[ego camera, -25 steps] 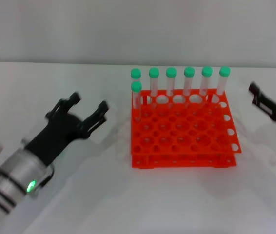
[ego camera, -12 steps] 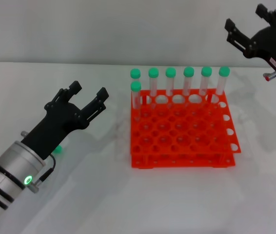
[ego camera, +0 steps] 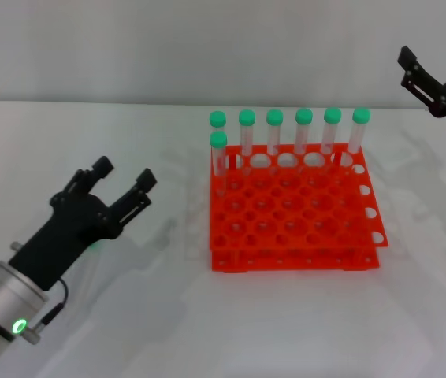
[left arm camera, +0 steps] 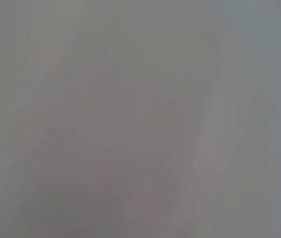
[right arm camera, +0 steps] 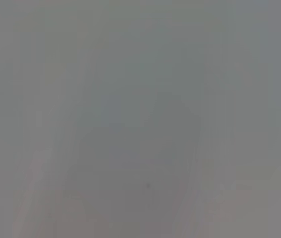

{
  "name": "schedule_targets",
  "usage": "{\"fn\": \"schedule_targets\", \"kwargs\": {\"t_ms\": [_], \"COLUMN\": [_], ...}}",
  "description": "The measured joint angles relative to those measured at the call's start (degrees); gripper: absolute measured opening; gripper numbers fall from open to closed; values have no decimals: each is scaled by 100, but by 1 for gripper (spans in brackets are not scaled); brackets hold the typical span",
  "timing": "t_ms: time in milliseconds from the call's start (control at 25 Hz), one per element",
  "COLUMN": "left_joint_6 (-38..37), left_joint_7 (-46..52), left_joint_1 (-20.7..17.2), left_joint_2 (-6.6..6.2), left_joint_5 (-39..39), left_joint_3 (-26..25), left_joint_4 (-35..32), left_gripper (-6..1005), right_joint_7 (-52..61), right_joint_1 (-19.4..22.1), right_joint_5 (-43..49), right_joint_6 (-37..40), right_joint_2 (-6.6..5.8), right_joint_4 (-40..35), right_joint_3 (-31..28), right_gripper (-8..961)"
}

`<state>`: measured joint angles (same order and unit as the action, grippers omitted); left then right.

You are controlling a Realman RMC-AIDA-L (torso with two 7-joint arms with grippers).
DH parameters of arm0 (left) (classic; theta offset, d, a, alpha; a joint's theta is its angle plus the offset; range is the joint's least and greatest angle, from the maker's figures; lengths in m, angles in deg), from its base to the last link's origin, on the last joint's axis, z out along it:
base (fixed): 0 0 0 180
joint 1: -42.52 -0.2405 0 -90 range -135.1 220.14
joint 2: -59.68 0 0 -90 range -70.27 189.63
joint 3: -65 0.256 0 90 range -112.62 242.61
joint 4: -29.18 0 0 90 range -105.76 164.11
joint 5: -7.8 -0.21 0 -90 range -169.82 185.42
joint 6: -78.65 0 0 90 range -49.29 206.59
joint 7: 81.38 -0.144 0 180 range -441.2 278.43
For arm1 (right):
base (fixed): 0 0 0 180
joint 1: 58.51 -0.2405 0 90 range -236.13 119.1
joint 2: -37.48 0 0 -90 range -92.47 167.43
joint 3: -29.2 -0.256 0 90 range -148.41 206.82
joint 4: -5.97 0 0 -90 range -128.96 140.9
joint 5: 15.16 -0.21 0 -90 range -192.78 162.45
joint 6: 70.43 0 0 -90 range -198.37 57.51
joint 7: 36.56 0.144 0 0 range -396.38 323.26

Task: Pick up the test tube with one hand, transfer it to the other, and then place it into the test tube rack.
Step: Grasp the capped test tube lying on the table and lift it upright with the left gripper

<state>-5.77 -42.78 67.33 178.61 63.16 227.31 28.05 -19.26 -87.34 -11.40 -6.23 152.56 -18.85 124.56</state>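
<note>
The orange-red test tube rack (ego camera: 294, 216) stands mid-table in the head view. Several green-capped test tubes stand upright in its back row (ego camera: 303, 134). One more tube (ego camera: 219, 153) stands in the second row at the rack's left end. My left gripper (ego camera: 123, 175), the one with the green light, hovers open over the table left of the rack with nothing between its fingers. My right gripper (ego camera: 432, 46) is raised at the far right, behind and above the rack's right end, open and empty. Both wrist views show only a grey blur.
The white table (ego camera: 231, 331) runs back to a pale wall. Bare surface lies in front of the rack and to the right of it. The left arm's silver wrist (ego camera: 2, 311) crosses the lower left corner.
My left gripper has drawn back toward the lower left, away from the rack. My right gripper rose higher at the right, then shifted further right. The rack and tubes have not moved.
</note>
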Motion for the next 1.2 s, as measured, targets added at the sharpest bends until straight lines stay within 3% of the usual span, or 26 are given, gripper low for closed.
{"fn": "schedule_targets", "kwargs": {"t_ms": [760,960,1200], "left_joint_6": [-86,-191,-432], "left_joint_7": [167,1404,3585], "left_joint_1": [212,380,771], "left_joint_2": [-2,-25,-27], "left_joint_5": [423,164,-881], "left_joint_3": [10,62,70], "left_joint_4": [531,1335,2965], "left_gripper": [893,893,893], "right_joint_7": [-44,-52,-51], "right_joint_1": [-15,109,104], "right_joint_5": [2,-40,-50], "right_joint_6": [-16,-36,-39], "right_joint_2": [33,28,44], "right_joint_4": [201,280,460], "right_joint_3": [36,-41,-142], "right_gripper": [829,829,829]}}
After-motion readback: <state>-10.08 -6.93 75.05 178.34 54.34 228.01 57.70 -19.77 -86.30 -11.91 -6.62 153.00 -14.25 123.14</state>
